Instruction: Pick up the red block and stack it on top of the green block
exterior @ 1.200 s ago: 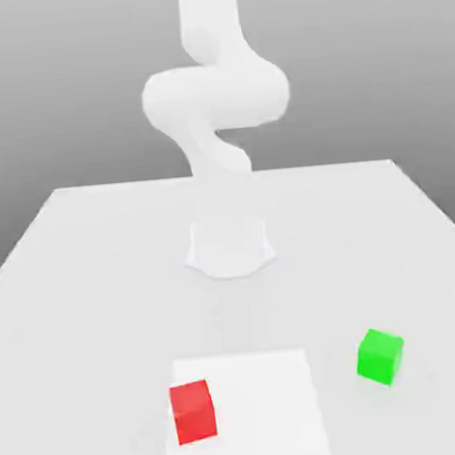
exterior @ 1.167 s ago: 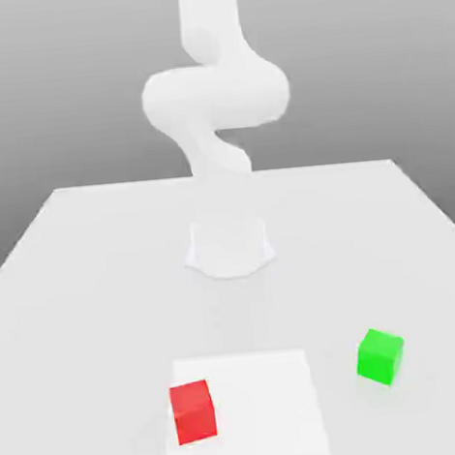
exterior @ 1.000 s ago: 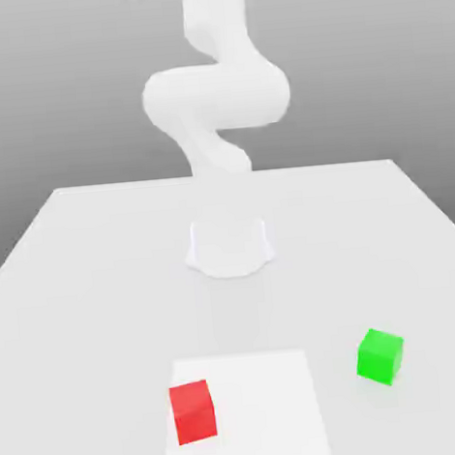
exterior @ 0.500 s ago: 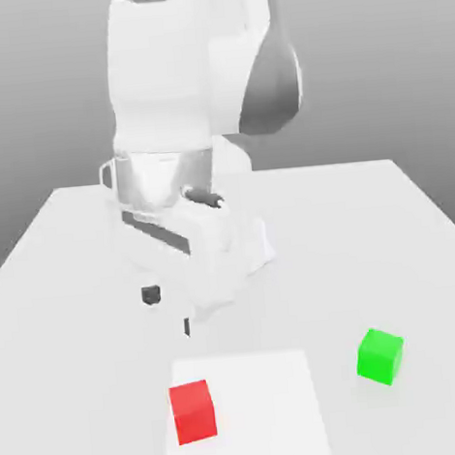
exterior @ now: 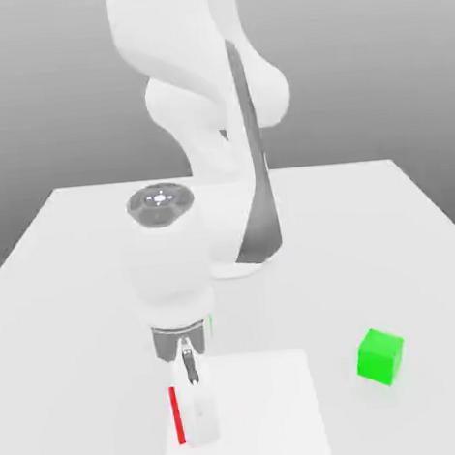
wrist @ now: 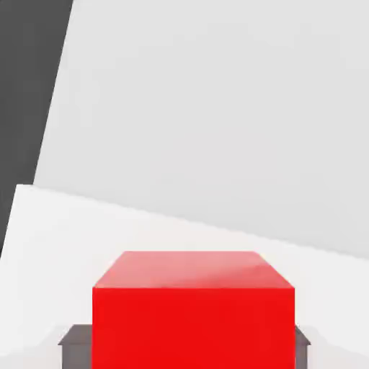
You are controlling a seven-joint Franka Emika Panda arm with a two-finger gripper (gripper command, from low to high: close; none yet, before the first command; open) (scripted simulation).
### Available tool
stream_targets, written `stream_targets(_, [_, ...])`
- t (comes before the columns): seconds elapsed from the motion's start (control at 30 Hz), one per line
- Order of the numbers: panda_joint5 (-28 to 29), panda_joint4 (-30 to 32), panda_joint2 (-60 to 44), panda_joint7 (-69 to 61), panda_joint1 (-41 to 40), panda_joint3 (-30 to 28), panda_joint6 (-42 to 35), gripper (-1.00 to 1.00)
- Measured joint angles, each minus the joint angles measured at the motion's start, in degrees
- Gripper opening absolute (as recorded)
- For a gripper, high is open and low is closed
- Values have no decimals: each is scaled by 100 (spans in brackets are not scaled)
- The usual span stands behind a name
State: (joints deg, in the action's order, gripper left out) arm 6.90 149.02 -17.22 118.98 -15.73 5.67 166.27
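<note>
Down came our arm from up high, and now our gripper [exterior: 196,409] is open around the red block [exterior: 176,416], sitting on the white square [exterior: 277,412]. Next we grip it and lift it to the green block [exterior: 380,356].

A: whoa, a second ago the white robot arm [exterior: 172,265] was folded way up, now it's swung down to the desk [exterior: 368,229]?

B: yep, and its pincer [exterior: 194,409] is still open around the small red cube [wrist: 193,310].
</note>
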Motion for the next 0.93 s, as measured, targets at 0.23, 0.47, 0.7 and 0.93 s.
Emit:
stream_targets(0.23, [-378, 134, 857, -277, -101, 182, -722, -100])
stream_targets(0.47, [-802, 472, 1670, -371, 1321, 1078, -1169, -100])
stream_targets(0.7, [-867, 751, 1945, -214, 2488, 1611, -1163, -100])
stream_targets(0.93, [129, 715, 1004, 511, 2611, 1295, -331, 100])
